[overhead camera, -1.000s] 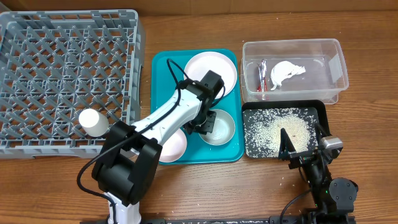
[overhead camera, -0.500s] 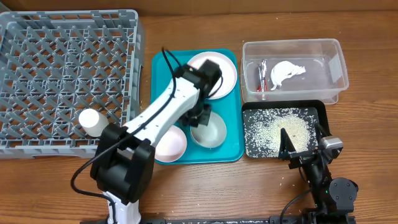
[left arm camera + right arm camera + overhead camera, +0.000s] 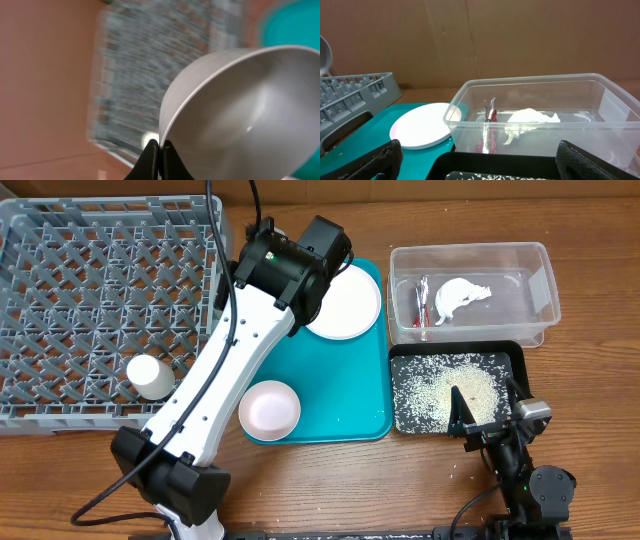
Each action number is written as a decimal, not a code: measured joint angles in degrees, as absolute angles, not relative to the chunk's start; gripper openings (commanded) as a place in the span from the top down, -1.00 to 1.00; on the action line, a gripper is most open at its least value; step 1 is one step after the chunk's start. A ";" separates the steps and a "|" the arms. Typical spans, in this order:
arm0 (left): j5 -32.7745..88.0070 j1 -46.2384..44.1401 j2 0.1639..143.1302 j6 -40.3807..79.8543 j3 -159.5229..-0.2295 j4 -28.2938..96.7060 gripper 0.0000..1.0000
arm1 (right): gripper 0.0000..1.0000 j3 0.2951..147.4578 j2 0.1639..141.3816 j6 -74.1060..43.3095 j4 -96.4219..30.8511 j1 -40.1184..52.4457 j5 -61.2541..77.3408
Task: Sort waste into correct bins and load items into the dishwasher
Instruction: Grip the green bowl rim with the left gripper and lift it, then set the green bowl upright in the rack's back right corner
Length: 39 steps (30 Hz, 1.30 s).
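Observation:
My left gripper (image 3: 160,143) is shut on the rim of the grey-green bowl (image 3: 240,110), which hangs tilted in the air. From overhead the raised left wrist (image 3: 290,260) hides the bowl, between the grey dishwasher rack (image 3: 100,290) and the plate (image 3: 345,302). A white cup (image 3: 150,376) lies in the rack. The small pinkish bowl (image 3: 269,409) sits on the teal tray (image 3: 350,405). The clear tub (image 3: 470,290) holds the red wrapper (image 3: 422,302) and the napkin (image 3: 462,295). Rice (image 3: 450,388) covers the black tray (image 3: 510,360). My right gripper (image 3: 490,420) rests open at that tray's near edge.
In the right wrist view the clear tub (image 3: 540,115) stands straight ahead behind the black tray (image 3: 495,162), with the plate (image 3: 422,125) and the rack's corner (image 3: 355,95) to the left. A blurred rack (image 3: 165,50) lies beyond the held bowl.
My left gripper shut on the grey-green bowl's rim, lifted it off the teal tray and swung it up and back toward the rack. The right arm stayed still.

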<state>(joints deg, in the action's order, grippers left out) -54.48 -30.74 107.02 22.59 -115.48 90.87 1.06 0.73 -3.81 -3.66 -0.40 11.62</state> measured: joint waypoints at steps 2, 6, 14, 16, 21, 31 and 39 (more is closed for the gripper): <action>-61.78 -30.33 107.13 23.59 -115.15 90.28 0.92 | -0.99 1.06 0.73 -3.81 -3.73 -0.40 11.64; -74.13 -27.55 107.13 24.49 -114.34 86.32 0.92 | -0.99 1.06 0.73 -3.81 -3.73 -0.40 11.64; -77.41 -17.23 107.18 25.43 -107.87 75.48 0.92 | -0.99 1.06 0.73 -3.81 -3.68 -0.40 11.64; -77.43 -13.85 107.42 25.41 -104.71 71.68 0.92 | -0.99 1.06 0.73 -3.81 -3.70 -0.40 11.64; -77.43 -11.97 109.45 25.08 -101.10 65.14 0.92 | -0.99 1.06 0.73 -3.81 -3.70 -0.40 11.60; -77.95 -10.72 122.61 16.10 -100.31 53.76 0.92 | -0.99 1.06 0.73 -3.86 -3.68 -0.40 11.62; -78.00 -11.57 124.57 14.35 -100.29 53.76 0.92 | -0.99 1.06 0.73 -3.81 -3.66 -0.40 11.64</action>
